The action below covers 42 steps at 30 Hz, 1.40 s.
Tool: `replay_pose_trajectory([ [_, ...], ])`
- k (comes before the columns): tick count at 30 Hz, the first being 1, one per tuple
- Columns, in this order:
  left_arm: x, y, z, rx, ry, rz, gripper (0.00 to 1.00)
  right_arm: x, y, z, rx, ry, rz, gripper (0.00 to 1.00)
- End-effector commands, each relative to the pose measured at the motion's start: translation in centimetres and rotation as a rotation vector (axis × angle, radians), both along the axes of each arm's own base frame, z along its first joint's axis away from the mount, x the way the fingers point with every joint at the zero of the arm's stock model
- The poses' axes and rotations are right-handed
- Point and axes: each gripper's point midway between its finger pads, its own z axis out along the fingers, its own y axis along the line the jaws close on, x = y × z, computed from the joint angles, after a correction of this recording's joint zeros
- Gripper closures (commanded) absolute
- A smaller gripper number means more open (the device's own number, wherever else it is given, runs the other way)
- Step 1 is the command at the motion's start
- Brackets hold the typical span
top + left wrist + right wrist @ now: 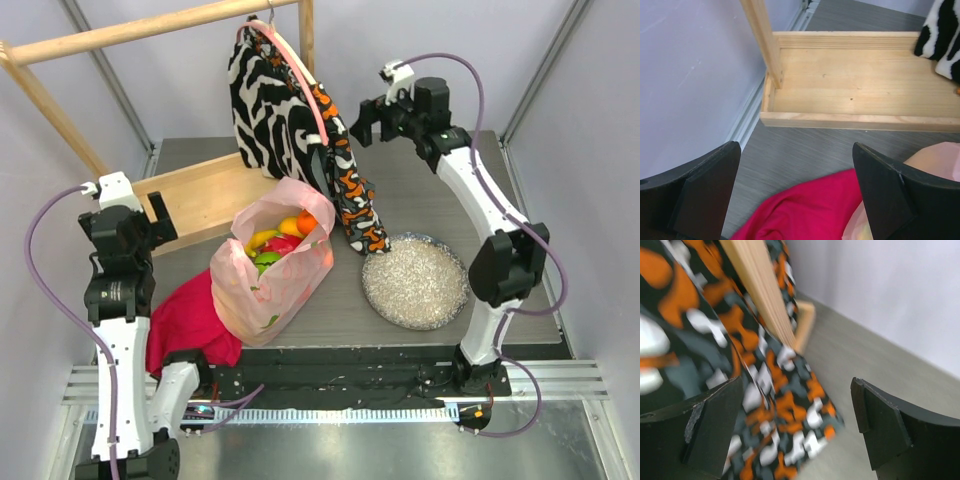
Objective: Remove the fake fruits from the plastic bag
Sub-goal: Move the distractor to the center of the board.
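The pink plastic bag (268,285) stands open on the table's middle, holding the fake fruits (277,243): yellow, orange, red and green pieces show at its mouth. A corner of the bag (935,160) shows in the left wrist view. My left gripper (160,222) is open and empty, held above the table left of the bag, over the magenta cloth's edge. My right gripper (362,120) is open and empty, raised at the back right beside the hanging patterned fabric, far from the bag.
A silvery round plate (415,281) lies right of the bag. A magenta-red cloth (190,320) lies left of it, also in the left wrist view (810,210). A wooden rack with base tray (200,195) holds a zebra cloth (265,110) and an orange-patterned fabric (765,405).
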Motion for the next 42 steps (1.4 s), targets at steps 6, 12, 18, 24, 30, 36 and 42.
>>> replay_pose_trajectory([
  [6, -1.3, 3.2, -0.1, -0.040, 0.038, 0.168, 0.00, 3.3, 8.7, 6.2, 0.194, -0.172, 0.138, 0.02],
  [12, -1.7, 5.7, -0.5, -0.021, 0.061, 0.276, 0.00, 4.2, 13.3, 6.5, 0.272, -0.219, 0.206, 0.02],
  [18, 0.4, 9.3, -1.3, -0.006, 0.063, 0.377, 0.00, 7.2, 15.3, 6.9, 0.363, -0.302, 0.123, 0.03],
  [24, 5.5, 10.5, -2.0, -0.028, 0.031, 0.342, 0.00, 13.1, 8.2, 7.2, 0.427, -0.379, -0.367, 0.06],
  [30, 11.6, 11.3, -1.8, -0.046, -0.043, 0.261, 0.00, 14.4, -1.8, 8.5, 0.417, -0.370, -0.551, 0.09],
  [36, 18.8, 12.1, -0.7, -0.068, -0.063, 0.180, 0.00, 13.7, -9.7, 8.8, 0.329, -0.382, -0.657, 0.09],
  [42, 25.3, 12.8, -2.2, -0.069, -0.046, 0.135, 0.00, 12.7, -12.2, 7.0, 0.271, -0.334, -0.649, 0.09],
])
